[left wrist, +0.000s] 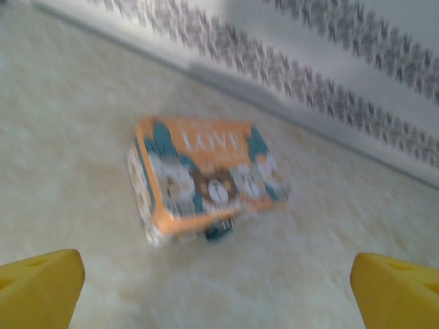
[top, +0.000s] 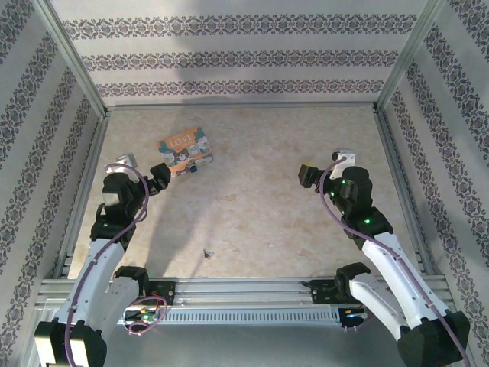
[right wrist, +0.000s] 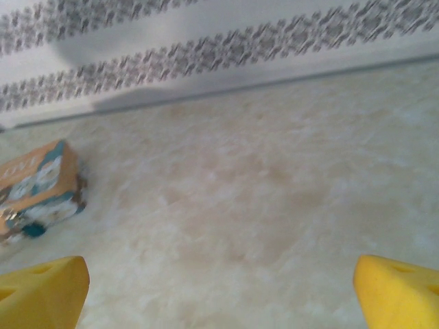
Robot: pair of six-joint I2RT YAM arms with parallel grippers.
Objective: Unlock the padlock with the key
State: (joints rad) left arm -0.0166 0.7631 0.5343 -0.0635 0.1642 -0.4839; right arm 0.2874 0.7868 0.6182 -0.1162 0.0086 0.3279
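While the left fingers (left wrist: 38,288) and right fingers (right wrist: 41,291) stand spread, the orange "LOVE" box (left wrist: 206,175) lies flat, cartoon figures up.

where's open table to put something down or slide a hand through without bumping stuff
The widest bare stretch of table lies between the left gripper and right gripper, running up to the back wall. It is crowded far left: the box with the padlock at its near edge, and the left gripper just in front.
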